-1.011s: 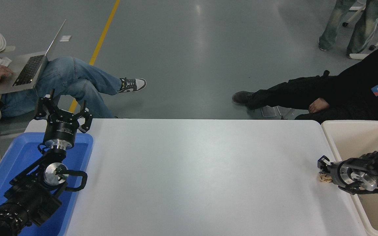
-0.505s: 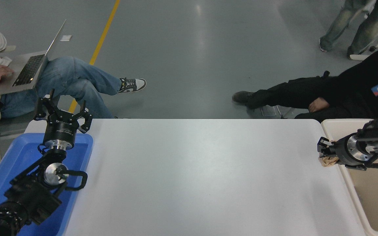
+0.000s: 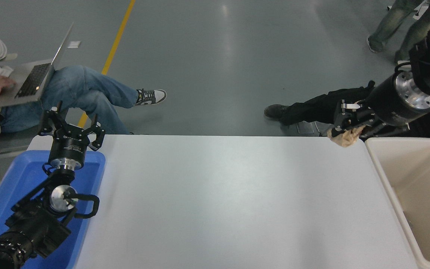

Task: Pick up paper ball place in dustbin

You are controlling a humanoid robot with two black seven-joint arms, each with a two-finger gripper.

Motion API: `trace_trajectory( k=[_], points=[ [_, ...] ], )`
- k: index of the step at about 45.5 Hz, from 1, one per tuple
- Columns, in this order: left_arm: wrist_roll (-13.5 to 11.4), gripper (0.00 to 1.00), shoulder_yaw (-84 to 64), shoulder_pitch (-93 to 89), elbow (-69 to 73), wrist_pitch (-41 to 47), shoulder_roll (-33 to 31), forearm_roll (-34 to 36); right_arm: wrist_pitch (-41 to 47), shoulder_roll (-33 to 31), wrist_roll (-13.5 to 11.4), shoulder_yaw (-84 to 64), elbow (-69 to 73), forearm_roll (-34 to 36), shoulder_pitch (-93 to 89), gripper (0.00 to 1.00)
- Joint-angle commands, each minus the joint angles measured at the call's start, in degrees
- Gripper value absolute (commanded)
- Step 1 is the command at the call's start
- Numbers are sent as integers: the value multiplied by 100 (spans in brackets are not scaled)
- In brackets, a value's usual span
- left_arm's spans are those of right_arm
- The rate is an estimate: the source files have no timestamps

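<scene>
- paper ball is off the surface, hanging in the air over its far right corner, just left of the dustbin rim.
- we see the right gripper with its jaws clenched on the top of the wad; the tan paper bulges out below them.
- we judge the carry step is in hand: the ball is lifted but not yet over the bin's mouth.
- we think the next move calls for a shift to the right and toward us until the ball is above the bin's hollow, then letting go.
- we find the left gripper parked over the blue tray, jaws spread and empty.
- we cannot see the bin's right side, cut off by the frame; dark trousers behind the jaws blur their outline.
</scene>
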Motion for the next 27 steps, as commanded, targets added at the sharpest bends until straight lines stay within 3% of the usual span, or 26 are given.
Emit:
trace_trajectory(
  k=[1, 19, 27],
  points=[
    [0, 99, 0, 1, -1, 0, 0, 2, 387, 14, -1, 185, 153, -30, 676, 0],
    [0, 99, 9, 1, 8, 0, 0, 2, 212, -100, -18, -982, -593, 41, -193, 0],
    [0, 99, 0, -8, -1, 0, 0, -7, -386, -944, -10, -1309, -1621, 41, -1379, 0]
  ],
)
